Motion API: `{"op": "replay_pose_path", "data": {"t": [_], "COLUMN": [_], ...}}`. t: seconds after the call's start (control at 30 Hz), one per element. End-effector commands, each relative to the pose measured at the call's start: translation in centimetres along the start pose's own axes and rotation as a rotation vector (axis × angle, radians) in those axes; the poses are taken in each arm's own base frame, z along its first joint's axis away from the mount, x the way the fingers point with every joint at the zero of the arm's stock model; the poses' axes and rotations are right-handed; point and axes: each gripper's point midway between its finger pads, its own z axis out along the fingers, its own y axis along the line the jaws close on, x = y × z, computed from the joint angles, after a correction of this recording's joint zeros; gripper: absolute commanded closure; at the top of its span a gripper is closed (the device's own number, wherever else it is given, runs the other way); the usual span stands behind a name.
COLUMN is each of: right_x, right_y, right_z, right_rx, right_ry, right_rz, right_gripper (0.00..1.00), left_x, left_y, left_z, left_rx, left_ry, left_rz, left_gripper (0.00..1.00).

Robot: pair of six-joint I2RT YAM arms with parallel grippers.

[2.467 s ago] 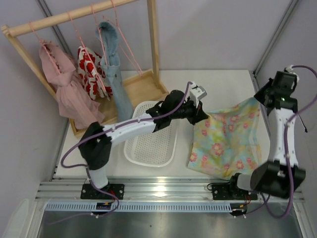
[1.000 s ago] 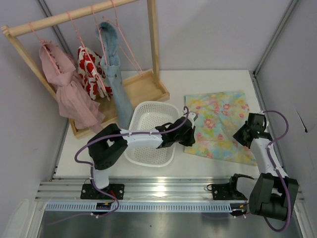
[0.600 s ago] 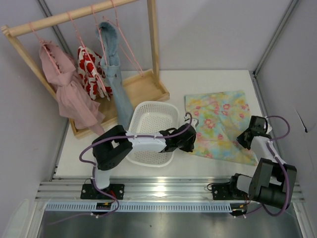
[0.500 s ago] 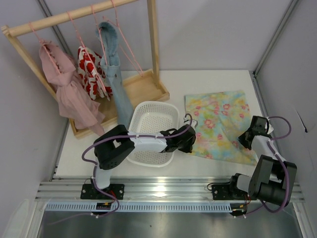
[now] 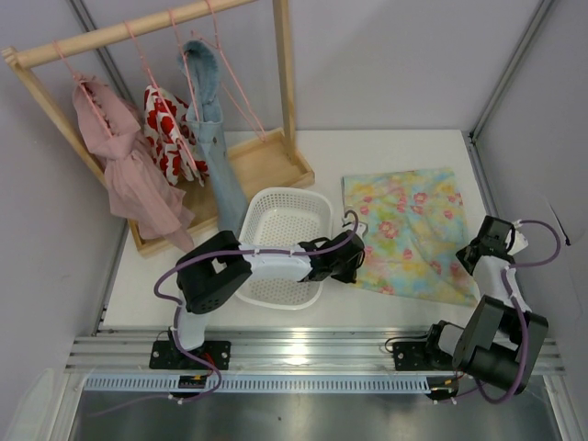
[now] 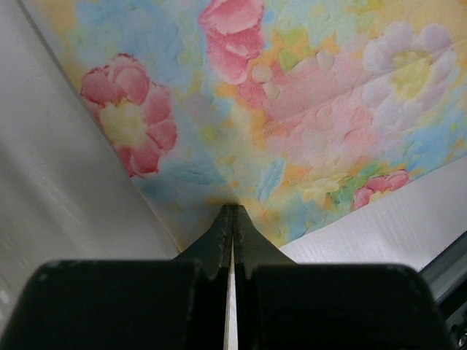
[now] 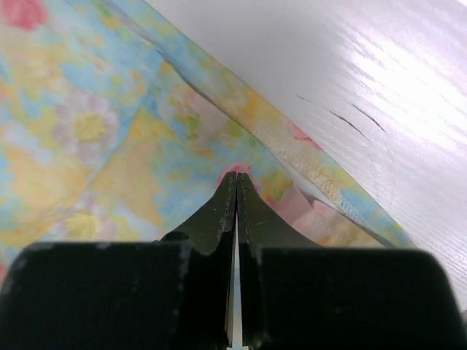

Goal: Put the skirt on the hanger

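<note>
The skirt [image 5: 409,230], pale yellow and turquoise with pink flowers, lies flat on the white table at the right. My left gripper [image 5: 356,265] is low at its near-left corner. In the left wrist view that gripper [image 6: 233,209] is shut, its tips over the corner of the skirt [image 6: 292,95], with no cloth showing between the jaws. My right gripper [image 5: 473,255] is at the skirt's right edge. It too is shut [image 7: 236,176], tips over the flat skirt [image 7: 87,131] beside its hem. A bare pink wire hanger [image 5: 243,92] hangs on the rack.
A white plastic basket [image 5: 285,194] stands left of the skirt, under my left arm. Behind it is the wooden rack [image 5: 156,23] with a pink garment [image 5: 124,170], a red-and-white one [image 5: 170,129] and a denim one [image 5: 216,156]. Walls close in both sides.
The skirt, held up between both grippers earlier, now lies spread on the table. Both arms have folded back toward the near edge. The right gripper has drawn off to the right and closed.
</note>
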Motion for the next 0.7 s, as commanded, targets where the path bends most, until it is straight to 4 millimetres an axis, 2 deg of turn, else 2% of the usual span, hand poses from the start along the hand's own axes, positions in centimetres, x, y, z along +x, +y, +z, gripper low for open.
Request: {"op": "replay_pose_path", "data": {"t": [0.0, 0.03, 0.1, 0.13, 0.17, 0.2, 0.23, 0.27, 0.33, 0.37, 0.43, 0.47, 0.67], "right_x": [-4.1, -4.0, -5.3, -5.1, -4.5, -5.3, -5.1, -4.2, -4.4, -3.5, -3.3, -2.9, -2.5], "right_y": [2.4, 4.4, 7.6, 9.5, 11.1, 12.5, 13.2, 14.2, 15.0, 14.8, 14.8, 14.2, 12.6], "right_z": [-2.1, -3.1, -4.6, -5.5, -5.9, -6.5, -6.4, -5.6, -4.6, -2.8, -1.3, 0.1, 3.6], "right_rx": [-0.095, -0.194, -0.334, -0.417, -0.456, -0.48, -0.483, -0.474, -0.438, -0.387, -0.346, -0.304, -0.22], "right_ry": [-0.126, -0.118, -0.165, -0.155, -0.149, -0.173, -0.174, -0.148, -0.148, -0.12, -0.104, -0.084, -0.046], "right_rz": [0.027, 0.003, -0.065, -0.102, -0.151, -0.173, -0.207, -0.241, -0.251, -0.266, -0.272, -0.279, -0.274], "right_gripper": [1.0, 0.99, 0.96, 0.94, 0.94, 0.94, 0.94, 0.96, 1.0, 1.0, 1.0, 1.0, 1.0], "left_x": [0.9, 0.8, 0.7, 0.3, 0.3, 0.1, 0.0, 0.1, 0.1, 0.5, 0.9, 0.9, 1.9], "left_y": [-1.0, -1.8, -3.7, -4.5, -4.7, -5.0, -5.2, -5.0, -4.8, -4.3, -3.8, -3.6, -2.7], "left_z": [-1.3, -1.6, -2.3, -2.6, -2.9, -3.0, -3.1, -3.1, -2.9, -2.8, -2.7, -2.7, -2.6], "left_rx": [0.038, 0.062, 0.133, 0.155, 0.163, 0.171, 0.174, 0.166, 0.151, 0.134, 0.115, 0.106, 0.075], "left_ry": [0.05, 0.05, 0.062, 0.055, 0.058, 0.054, 0.051, 0.059, 0.065, 0.081, 0.1, 0.1, 0.134], "left_rz": [0.081, 0.1, 0.144, 0.157, 0.178, 0.188, 0.193, 0.197, 0.205, 0.216, 0.223, 0.23, 0.234], "left_gripper": [1.0, 1.0, 1.0, 1.0, 1.0, 1.0, 1.0, 1.0, 1.0, 1.0, 1.0, 1.0, 1.0]}}
